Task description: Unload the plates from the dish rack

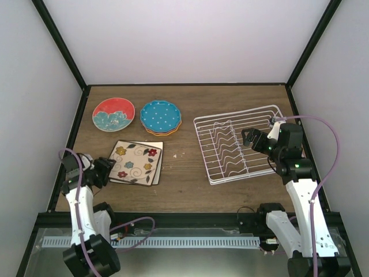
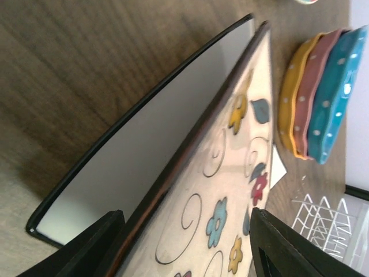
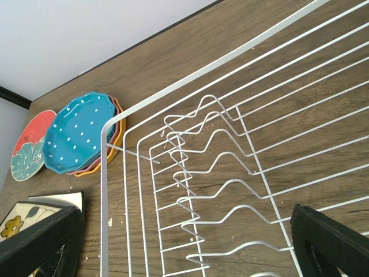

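Observation:
The white wire dish rack [image 1: 201, 151] stands at the right and holds no plates. My right gripper [image 1: 253, 138] hovers over it, open and empty; in the right wrist view [image 3: 184, 231] only rack wires [image 3: 104, 173] lie between its fingers. The floral square plate [image 1: 136, 162] is tilted up over the plain cream square plate [image 2: 155, 133] at the front left. My left gripper [image 1: 104, 170] is open at the floral plate's [image 2: 230, 150] left edge, fingers either side of its rim. The blue dotted plate [image 1: 161, 116] tops the pink [image 2: 314, 86] and orange [image 2: 293, 92] plates. The red-and-teal plate [image 1: 113, 113] lies at the back left.
Black frame posts and white walls close in the table's back and sides. Bare wood lies between the square plates and the rack. A small white scrap [image 2: 278, 167] lies by the floral plate's corner.

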